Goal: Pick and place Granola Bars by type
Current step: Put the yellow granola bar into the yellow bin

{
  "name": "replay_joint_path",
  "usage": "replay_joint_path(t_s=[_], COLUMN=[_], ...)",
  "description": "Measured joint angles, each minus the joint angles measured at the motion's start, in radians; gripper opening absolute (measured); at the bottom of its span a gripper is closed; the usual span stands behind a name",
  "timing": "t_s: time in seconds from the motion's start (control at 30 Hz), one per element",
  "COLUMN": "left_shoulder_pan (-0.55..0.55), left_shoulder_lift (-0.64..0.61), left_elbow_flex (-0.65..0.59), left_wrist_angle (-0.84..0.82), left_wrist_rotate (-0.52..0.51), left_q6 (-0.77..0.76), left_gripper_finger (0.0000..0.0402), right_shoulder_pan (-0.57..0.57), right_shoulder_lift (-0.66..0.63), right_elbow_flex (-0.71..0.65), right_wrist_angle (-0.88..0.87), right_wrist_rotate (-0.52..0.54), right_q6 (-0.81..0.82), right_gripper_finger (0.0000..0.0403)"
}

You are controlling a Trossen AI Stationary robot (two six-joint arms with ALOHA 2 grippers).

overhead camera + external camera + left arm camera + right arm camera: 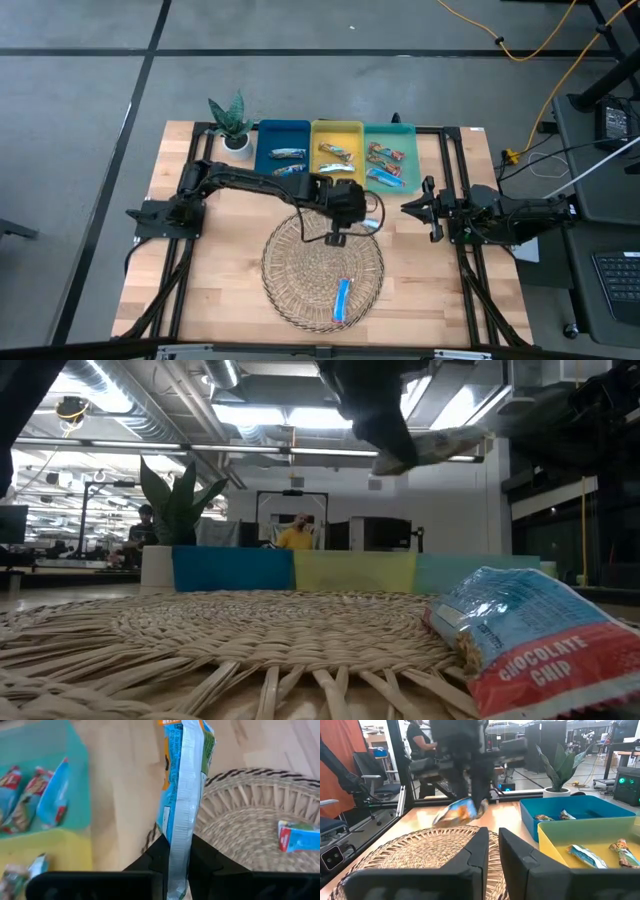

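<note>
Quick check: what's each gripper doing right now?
Left gripper: shut on a granola bar, lifted over the wicker mat's edge.
Right gripper: shut, empty, waiting at the table's right side.

"CHOCOLATE CHIP" on bar wrapper

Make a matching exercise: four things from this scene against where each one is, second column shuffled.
Things:
1. potted plant
2. bar on the wicker mat
3. bar in the left claw
4. right claw

Places:
A. held above the mat's far edge
B. beside the blue tray
C. near side of the mat
D. waiting right of the mat

Pairs: 1-B, 2-C, 3-A, 4-D
</note>
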State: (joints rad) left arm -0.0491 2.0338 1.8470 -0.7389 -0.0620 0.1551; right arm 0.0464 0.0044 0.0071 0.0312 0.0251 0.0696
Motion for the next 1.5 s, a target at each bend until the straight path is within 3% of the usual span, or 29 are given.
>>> replay_joint_path(t_s=[1.0, 1.5], left_shoulder_pan=[0.238, 0.401], left_shoulder_lift=[-0.015, -0.015], left_elbow_flex=[0.435, 0.499], left_wrist_angle=[-0.163, -0.215], left_wrist_rotate=[0.003, -0.015], left_q6=[0.102, 0.154], left_gripper_finger=[0.0035, 0.0035], right_shoulder_pan=[0.000, 0.000], right_shoulder_lift=[0.000, 0.000], right_elbow_flex=[0.000, 0.000], right_wrist_angle=[0.000, 0.000], right_wrist_rotate=[0.000, 0.000], right_q6=[0.000, 0.000], right_gripper_finger=[0.0049, 0.0049])
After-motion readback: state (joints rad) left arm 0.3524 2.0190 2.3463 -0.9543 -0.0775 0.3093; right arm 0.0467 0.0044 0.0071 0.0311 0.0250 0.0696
